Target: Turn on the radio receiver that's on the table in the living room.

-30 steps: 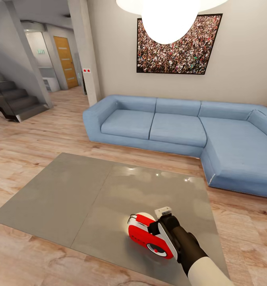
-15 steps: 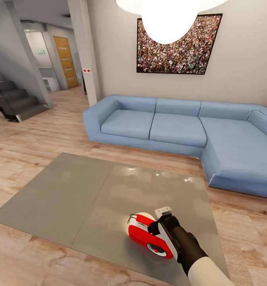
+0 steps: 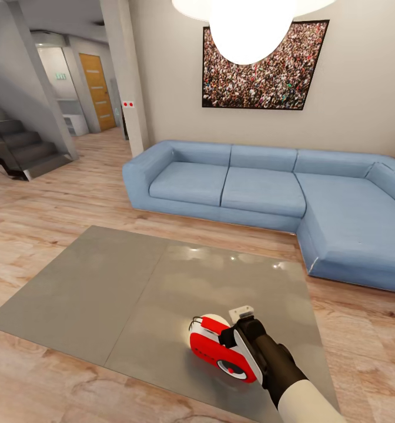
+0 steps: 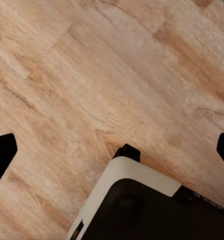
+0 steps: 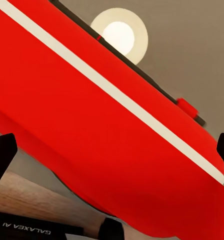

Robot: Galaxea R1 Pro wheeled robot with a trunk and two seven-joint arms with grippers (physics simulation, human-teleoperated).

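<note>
The radio receiver (image 3: 208,345), red with white sides and a round dial on its face, stands on the table (image 3: 133,282) near the front right part of its glossy grey top. My right gripper (image 3: 234,339) is against the radio's right side, its dark wrist reaching in from the lower right. In the right wrist view the radio's red body (image 5: 92,115) lies close in front of the open right gripper (image 5: 112,157), whose fingertips (image 5: 2,157) sit wide apart. The left gripper (image 4: 112,155) hangs open over the wood floor (image 4: 92,75).
A blue L-shaped sofa (image 3: 268,182) stands behind and to the right of the table, under a crowd photo (image 3: 262,64) and a white pendant lamp (image 3: 250,23). Stairs (image 3: 21,147) and a pillar (image 3: 127,76) are at the far left. My own base (image 4: 142,210) lies below the left gripper.
</note>
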